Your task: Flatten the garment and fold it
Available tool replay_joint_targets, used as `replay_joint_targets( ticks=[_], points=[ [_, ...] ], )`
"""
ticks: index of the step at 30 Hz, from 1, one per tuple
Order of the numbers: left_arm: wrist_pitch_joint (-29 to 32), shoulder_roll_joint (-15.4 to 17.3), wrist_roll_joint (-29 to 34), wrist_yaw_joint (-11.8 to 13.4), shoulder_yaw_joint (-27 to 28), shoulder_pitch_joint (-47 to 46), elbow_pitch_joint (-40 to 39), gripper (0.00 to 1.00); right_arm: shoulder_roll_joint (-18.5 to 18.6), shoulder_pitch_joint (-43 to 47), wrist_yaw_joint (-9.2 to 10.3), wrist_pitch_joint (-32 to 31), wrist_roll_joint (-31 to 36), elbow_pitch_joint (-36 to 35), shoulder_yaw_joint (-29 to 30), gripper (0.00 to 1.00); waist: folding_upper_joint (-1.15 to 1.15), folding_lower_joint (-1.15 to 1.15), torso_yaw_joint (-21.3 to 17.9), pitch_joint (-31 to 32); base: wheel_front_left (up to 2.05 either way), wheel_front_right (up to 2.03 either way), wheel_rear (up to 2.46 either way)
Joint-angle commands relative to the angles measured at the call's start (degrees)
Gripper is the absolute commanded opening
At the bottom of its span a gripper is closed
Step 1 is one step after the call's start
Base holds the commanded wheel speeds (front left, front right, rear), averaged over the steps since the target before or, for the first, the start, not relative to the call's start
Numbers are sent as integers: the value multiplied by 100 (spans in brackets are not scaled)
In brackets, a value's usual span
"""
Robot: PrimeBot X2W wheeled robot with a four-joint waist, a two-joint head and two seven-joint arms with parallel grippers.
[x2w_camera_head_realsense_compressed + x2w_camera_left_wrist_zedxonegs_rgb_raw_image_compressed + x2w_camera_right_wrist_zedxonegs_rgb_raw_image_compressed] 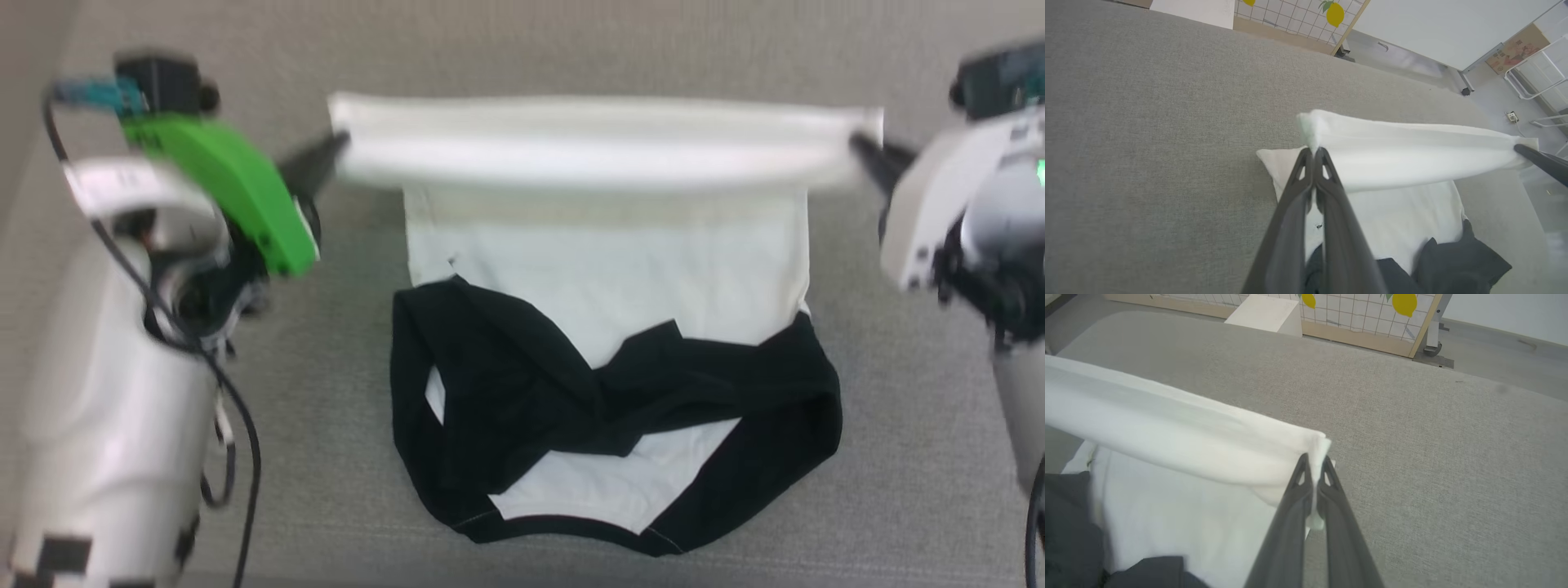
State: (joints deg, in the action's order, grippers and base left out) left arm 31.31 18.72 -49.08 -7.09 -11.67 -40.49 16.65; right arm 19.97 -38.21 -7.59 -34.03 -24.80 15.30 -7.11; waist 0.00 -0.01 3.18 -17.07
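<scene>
Garment [606,273]: soft, limp, likely light. Left gripper [343,144] and right gripper [854,142] each pinch a hem corner; you want your grip there, stretched taut.

The left gripper [1314,153] has its two dark fingers pressed together on a corner of the garment [1412,155]. From this corner a white band of cloth is stretched, lifted above the grey surface [1147,143], to the right gripper [1525,153], which pinches the other corner. Under the band the white body lies flat on the surface, and a black sleeve [1457,261] lies crumpled on it. Behind the surface stands a panel with lemons [1306,16].
</scene>
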Motion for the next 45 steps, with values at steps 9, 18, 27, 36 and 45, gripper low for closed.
replay_joint_targets(
  ticks=[9, 18, 27, 36, 45],
  points=[
    [-325, -45, -298, 132, 85, 1872, -884, 0, -305, 1662, 10, -187, -43, -709, 495, 0, 0, 1, 273, 1207, 0, 0, 0],
    [-567, -147, -452, 422, 197, 3349, -1400, 0, -586, 2828, 10, -368, 21, -1145, 901, 0, 0, 1, 202, 1405, 0, 0, 0],
    [-682, -300, -327, 528, -21, 3892, -990, 0, -895, 3564, 10, -297, 309, -998, 874, 0, 0, 1, 128, 1319, 0, 0, 0],
    [-669, -308, -13, 650, -281, 3733, -71, 100, -1047, 3662, 10, 15, 395, -692, 709, 100, 0, 1, 58, 1245, 0, 0, 0],
    [-420, 125, 212, 1048, -213, 3833, -57, 100, -814, 4428, 10, -244, 58, -1399, 1127, 100, 0, 1, 72, 1419, 0, 0, 0]
  ],
)
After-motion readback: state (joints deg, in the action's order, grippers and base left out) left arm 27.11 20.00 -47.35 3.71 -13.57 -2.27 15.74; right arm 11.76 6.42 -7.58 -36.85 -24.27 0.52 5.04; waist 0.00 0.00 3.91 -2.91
